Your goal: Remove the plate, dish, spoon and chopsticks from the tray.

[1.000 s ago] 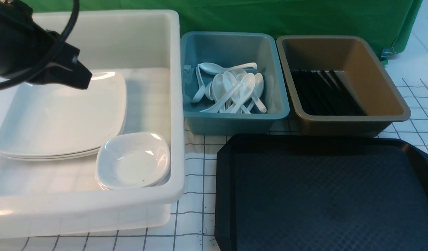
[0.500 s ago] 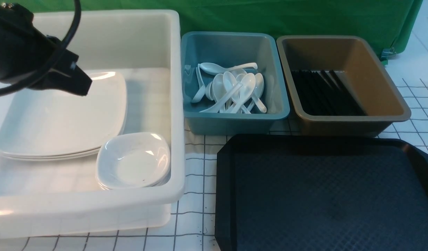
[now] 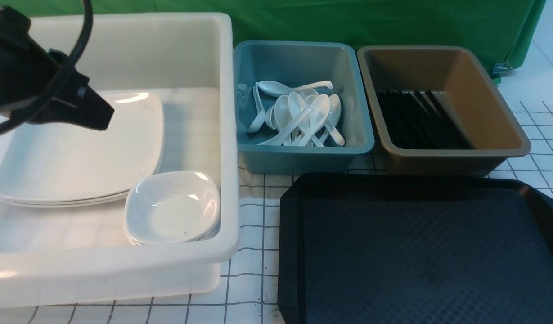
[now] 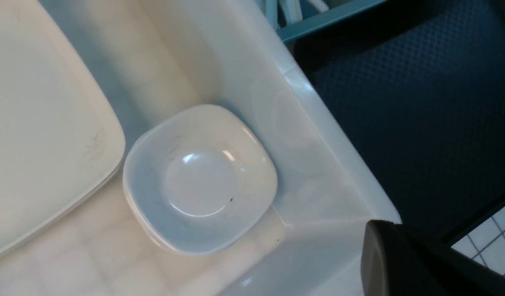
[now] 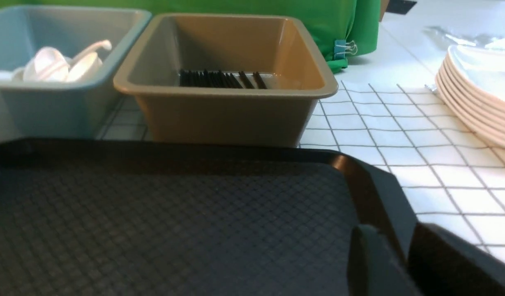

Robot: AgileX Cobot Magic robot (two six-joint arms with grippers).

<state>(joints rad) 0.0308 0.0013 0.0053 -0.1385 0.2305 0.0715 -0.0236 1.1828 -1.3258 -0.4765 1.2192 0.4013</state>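
The black tray (image 3: 420,252) lies bare at the front right. A large white plate (image 3: 78,153) tops a stack inside the white bin (image 3: 227,135). The small dish (image 4: 199,181) sits on a stack in that bin's near right corner. Several white spoons (image 3: 298,114) lie in the teal bin, and black chopsticks (image 3: 420,119) lie in the brown bin. My left gripper (image 3: 103,119) hangs shut and empty above the plate. My right gripper (image 5: 394,232) is open, its fingers above the tray's right rim (image 5: 383,193).
The teal bin (image 3: 303,159) and the brown bin (image 3: 438,164) stand side by side behind the tray. A further stack of white plates (image 5: 474,98) sits on the gridded tablecloth to the right. A green cloth hangs at the back.
My left gripper has drifted a little to the left and lower above the plate stack. The dishes, bins and tray have not moved.
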